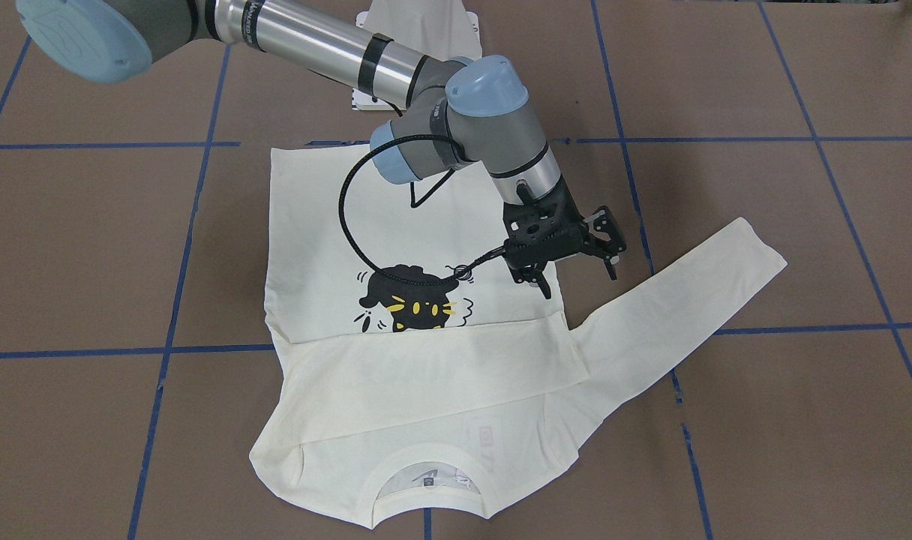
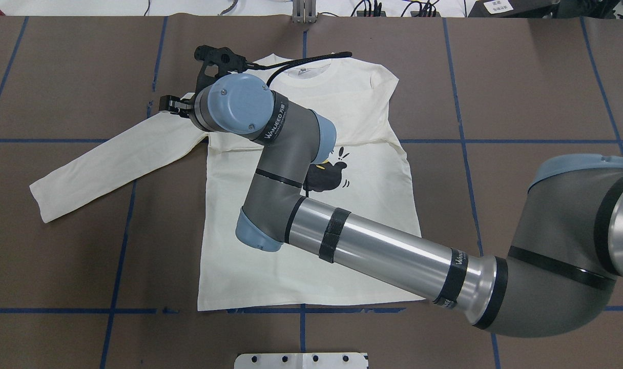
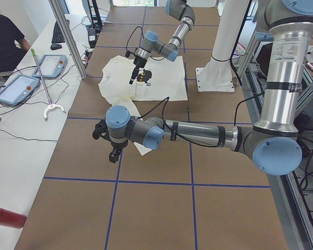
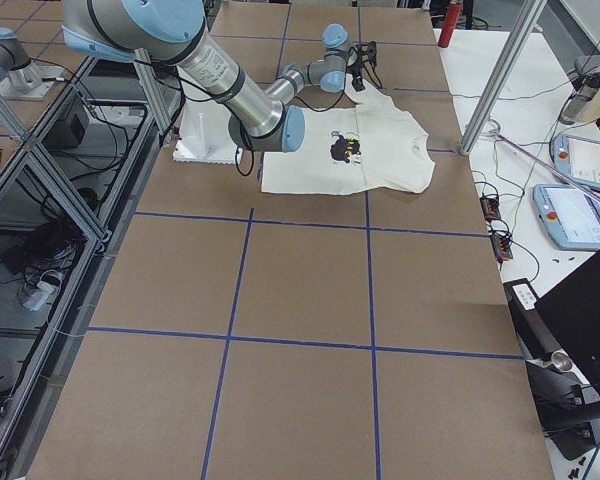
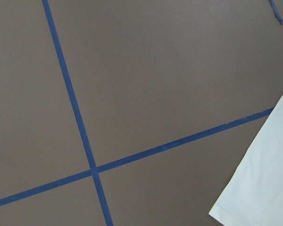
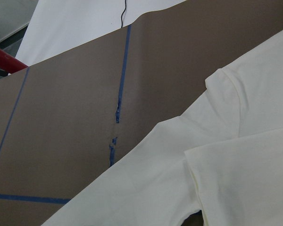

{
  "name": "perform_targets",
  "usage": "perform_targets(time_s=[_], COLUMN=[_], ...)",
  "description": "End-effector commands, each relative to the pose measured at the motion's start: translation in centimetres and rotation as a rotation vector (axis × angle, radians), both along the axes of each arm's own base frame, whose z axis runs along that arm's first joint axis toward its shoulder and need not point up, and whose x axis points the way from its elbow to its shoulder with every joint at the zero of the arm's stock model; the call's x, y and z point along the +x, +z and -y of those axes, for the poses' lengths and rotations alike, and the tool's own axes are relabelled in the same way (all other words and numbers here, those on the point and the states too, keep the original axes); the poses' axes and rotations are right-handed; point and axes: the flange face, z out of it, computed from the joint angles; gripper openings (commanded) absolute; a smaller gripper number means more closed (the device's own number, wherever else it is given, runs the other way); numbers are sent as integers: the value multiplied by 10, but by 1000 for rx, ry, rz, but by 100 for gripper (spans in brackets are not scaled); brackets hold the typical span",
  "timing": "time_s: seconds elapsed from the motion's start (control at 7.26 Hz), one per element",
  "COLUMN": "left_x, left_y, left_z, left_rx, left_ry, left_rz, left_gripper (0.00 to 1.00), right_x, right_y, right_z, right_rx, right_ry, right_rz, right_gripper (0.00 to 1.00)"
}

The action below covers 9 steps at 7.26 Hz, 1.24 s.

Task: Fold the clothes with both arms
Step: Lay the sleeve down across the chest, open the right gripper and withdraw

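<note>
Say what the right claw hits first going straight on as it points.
Probably the T-shirt, where its outstretched sleeve joins the body: the open right claw points down at that spot. Its height is unclear.

Brown bench [image 4: 310, 400] marked into squares by blue tape lines [image 4: 372, 300]. Along the bench edge opposite the robot stands a white side table [image 3: 21, 135] with two handheld screens [image 3: 15, 88], a keyboard [image 3: 57, 32] and loose cables. Aluminium posts [image 3: 70, 40] rise along that edge, and a red cylinder [image 3: 5, 217] lies on the side table
</note>
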Motion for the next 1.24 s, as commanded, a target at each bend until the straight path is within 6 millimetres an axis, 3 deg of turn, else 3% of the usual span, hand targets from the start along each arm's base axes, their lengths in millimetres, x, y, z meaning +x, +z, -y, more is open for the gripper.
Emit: perform_targets(time_s=[0.0,0.14,0.28,0.41,0.55,0.69,0.83,0.96,1.1], left_x=[35,64,87,101,137,180,215,227,231], left_y=[-7,-11,-7,0,-5,-8,-3,6,10], left_z=[3,-2,-28,-75,-109,-127,-141,-148,-147], left_rx=[-55,-94,-107,-139,-233,-316,-366,-377,-380], left_ry=[-127,-209,-251,-313,-373,-457,-536,-557,-558], left_rz=[24,2,-46,-101,-134,-124,-102,-79,-58], left_gripper=[100,100,100,100,99,98,98,98,98], right_x=[45,78,114,157,208,263,303,333,351], right_y=[-17,-13,9,52,106,165,211,252,280], right_z=[13,30,46,46,41,35,29,23,23], right_rx=[-137,-220,-267,-253,-189,-164,-152,-131,-129], right_ry=[-67,-92,-123,-147,-186,-236,-281,-312,-344], right_rz=[-147,-237,-311,-390,-468,-495,-512,-547,-568], right_gripper=[100,100,100,100,100,100,100,100,100])
